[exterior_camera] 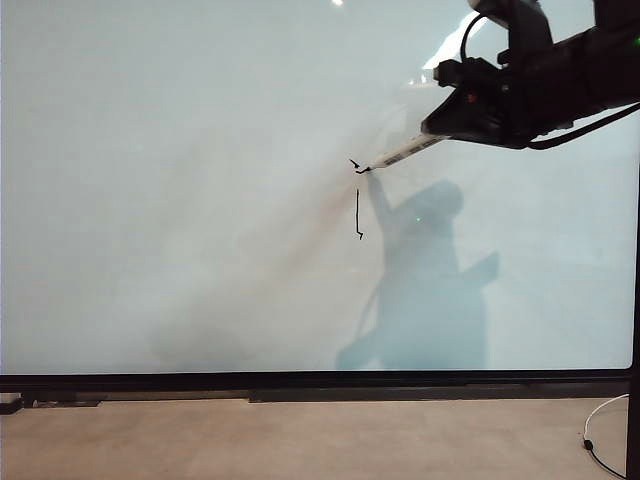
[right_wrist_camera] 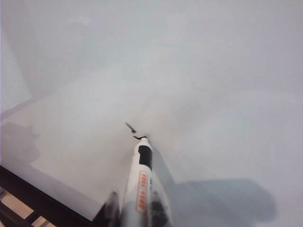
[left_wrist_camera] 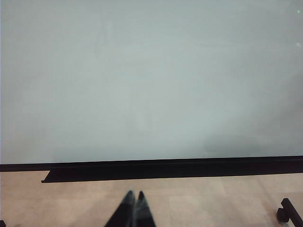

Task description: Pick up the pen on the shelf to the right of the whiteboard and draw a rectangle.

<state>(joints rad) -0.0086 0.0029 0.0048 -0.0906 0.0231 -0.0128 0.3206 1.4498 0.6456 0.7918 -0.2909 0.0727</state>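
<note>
The whiteboard (exterior_camera: 200,200) fills the exterior view, pale and glossy with a thin black frame. My right gripper (exterior_camera: 432,128) reaches in from the upper right, shut on the pen (exterior_camera: 405,152), a white marker with lettering. The pen's black tip touches the board at a small hooked black mark (exterior_camera: 360,168). Below the mark runs a short vertical stroke (exterior_camera: 358,212). No rectangle outline is in view. In the right wrist view the pen (right_wrist_camera: 142,175) sticks out between the fingers of the right gripper (right_wrist_camera: 135,204). My left gripper (left_wrist_camera: 135,195) is shut and empty, low before the whiteboard (left_wrist_camera: 151,80). The shelf is out of view.
A black ledge (exterior_camera: 300,394) runs under the board's lower frame, above a beige floor (exterior_camera: 300,440). A thin cable (exterior_camera: 600,445) loops at the lower right. A black foot (left_wrist_camera: 289,213) shows in the left wrist view. The arm's shadow (exterior_camera: 430,280) falls on the board.
</note>
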